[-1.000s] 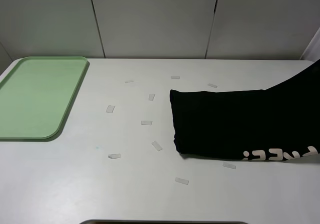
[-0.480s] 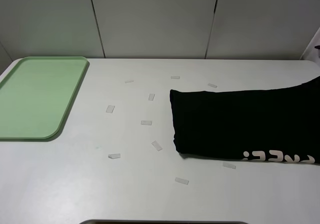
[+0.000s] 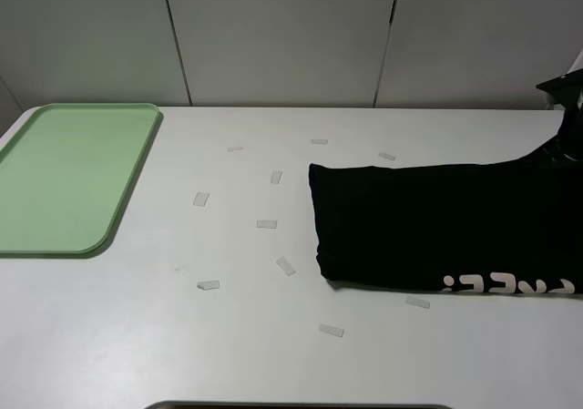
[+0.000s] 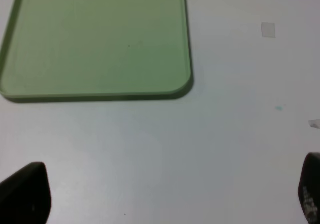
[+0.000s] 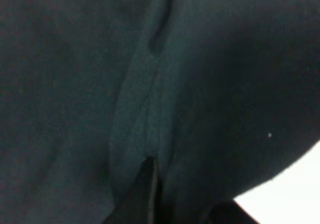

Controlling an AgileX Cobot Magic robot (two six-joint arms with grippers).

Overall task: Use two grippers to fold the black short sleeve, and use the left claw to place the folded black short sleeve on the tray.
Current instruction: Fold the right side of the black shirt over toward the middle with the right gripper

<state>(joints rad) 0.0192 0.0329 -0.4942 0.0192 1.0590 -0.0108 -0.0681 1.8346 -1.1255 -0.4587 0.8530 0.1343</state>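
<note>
**Shirt pinched at the right, left jaws wide open near the tray**

The black shirt [image 3: 410,227] lies on the right half of the white tabletop [image 3: 228,336], folded into a long band that runs off the right edge of the high view. Its pale pink lettering [image 3: 506,284] shows along the near edge, by the right border. The shirt's far right corner lifts off the tabletop and rises toward the right arm [image 3: 563,88], which enters at the far right edge.

In the right wrist view, black cloth fills almost the whole picture. The right gripper [image 5: 150,181] has its jaws closed together on a gathered ridge of the shirt, with creases running into the pinch.

The left gripper [image 4: 165,196] is out of the high view. Its own camera shows the two black fingertips [image 4: 25,194] set far apart, jaws fully open and holding nothing, above bare tabletop just beside a rounded corner of the tray.

The pale green tray [image 3: 64,177] sits at the far left of the tabletop, well apart from the shirt. Small scraps of clear tape [image 3: 266,224] are scattered on the tabletop between them.
</note>
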